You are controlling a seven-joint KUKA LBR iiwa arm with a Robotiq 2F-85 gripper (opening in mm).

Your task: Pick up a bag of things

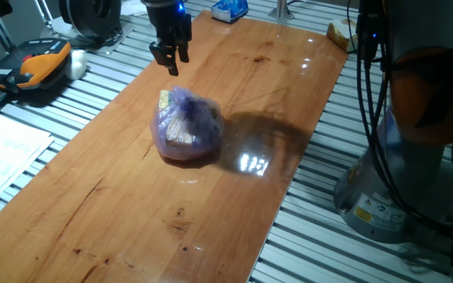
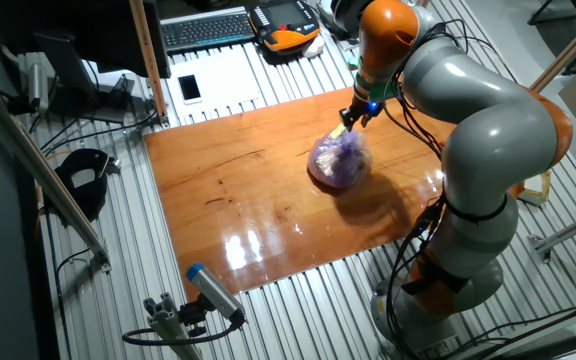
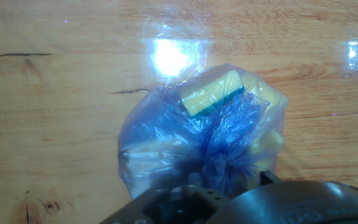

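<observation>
The bag of things (image 1: 187,126) is a roundish translucent purple plastic bag gathered at the top, with yellow and tan items showing through. It rests on the wooden tabletop (image 1: 132,212) near its middle. It also shows in the other fixed view (image 2: 340,160) and fills the hand view (image 3: 210,143), where its knot lies just ahead of the hand. My gripper (image 1: 171,69) hangs above and just behind the bag, apart from it and holding nothing. Its fingers are about half open. It also shows in the other fixed view (image 2: 351,118).
A small blue-and-white packet (image 1: 229,9) lies at the far end of the board. An orange-and-black pendant (image 1: 34,63) and papers (image 1: 6,149) lie on the slatted surface to the left. The arm's base (image 1: 415,157) with cables stands at the right.
</observation>
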